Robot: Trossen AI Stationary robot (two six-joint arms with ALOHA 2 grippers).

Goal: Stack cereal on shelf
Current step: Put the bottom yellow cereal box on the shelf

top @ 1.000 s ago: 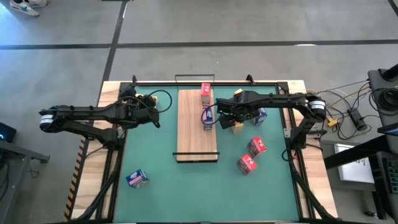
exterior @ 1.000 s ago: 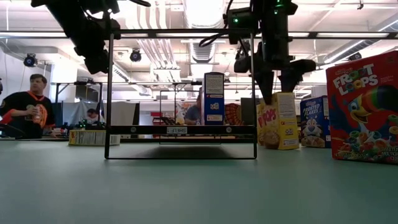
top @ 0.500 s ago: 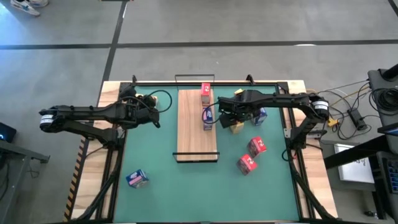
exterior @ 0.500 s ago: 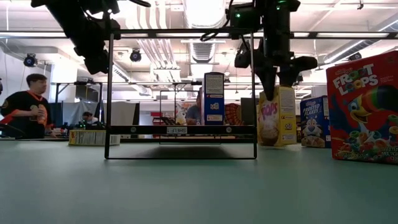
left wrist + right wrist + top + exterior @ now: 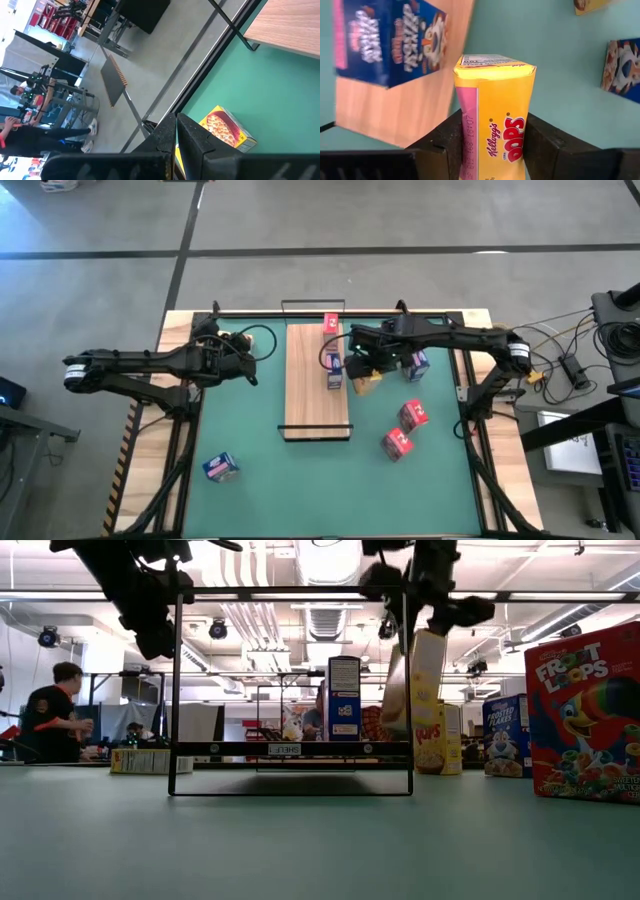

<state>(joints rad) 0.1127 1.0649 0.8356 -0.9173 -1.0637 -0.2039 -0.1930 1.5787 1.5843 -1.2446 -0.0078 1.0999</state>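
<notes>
High view – right gripper (image 5: 362, 376): just off the shelf's (image 5: 308, 385) right edge, carrying a yellow cereal box (image 5: 366, 382).
High view – shelf: long light-wood board mid-mat; red box (image 5: 331, 326) at its far end, blue box (image 5: 334, 367) near its middle.
High view – other boxes: blue one (image 5: 417, 364) right of the gripper, two red (image 5: 413, 415) (image 5: 397, 444) nearer the front right, one blue (image 5: 220, 468) front left.
High view – left gripper (image 5: 232, 356): waits at the mat's left rear.
Low view – yellow Pops box (image 5: 427, 700): lifted off the mat, tilted, beside the shelf's right wire post.
Low view – Froot Loops box (image 5: 581, 712): close at right, standing.
Left wrist view – left fingers (image 5: 187, 135): pressed together, nothing held; a yellow box (image 5: 228, 131) lies on the green mat (image 5: 260, 90).
Right wrist view – right fingers (image 5: 442, 142): pinching the Pops box on both sides – blue box and board behind.
</notes>
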